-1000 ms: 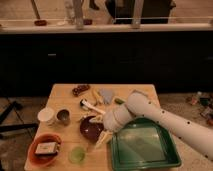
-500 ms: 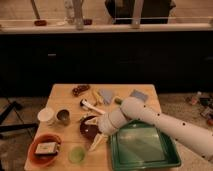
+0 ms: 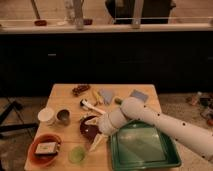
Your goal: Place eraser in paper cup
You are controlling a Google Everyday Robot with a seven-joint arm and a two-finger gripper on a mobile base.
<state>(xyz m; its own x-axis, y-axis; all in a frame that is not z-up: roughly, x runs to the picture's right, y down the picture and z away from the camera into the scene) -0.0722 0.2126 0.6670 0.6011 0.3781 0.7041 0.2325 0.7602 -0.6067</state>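
Note:
The eraser [image 3: 46, 147], a small block with a pale top and darker sides, lies inside an orange bowl [image 3: 34, 155] at the table's front left corner. Behind that bowl the white paper cup [image 3: 46, 116] stands upright near the left edge, with a shiny metal cup [image 3: 63, 116] beside it. My white arm comes in from the right, over the green tray. My gripper [image 3: 95, 144] points down and left, hanging open and empty over the front of a dark red bowl [image 3: 88, 126]. It sits right of the eraser and the paper cup.
A green tray [image 3: 150, 160] fills the table's front right. A translucent green cup [image 3: 76, 154] stands in front of the gripper and a little to its left. Two blue-grey pads [image 3: 106, 95] [image 3: 139, 95], a brown item [image 3: 80, 90] and a white-handled tool [image 3: 92, 106] lie at the back.
My arm has swung the gripper a little left and down toward the front of the table. The objects have not moved.

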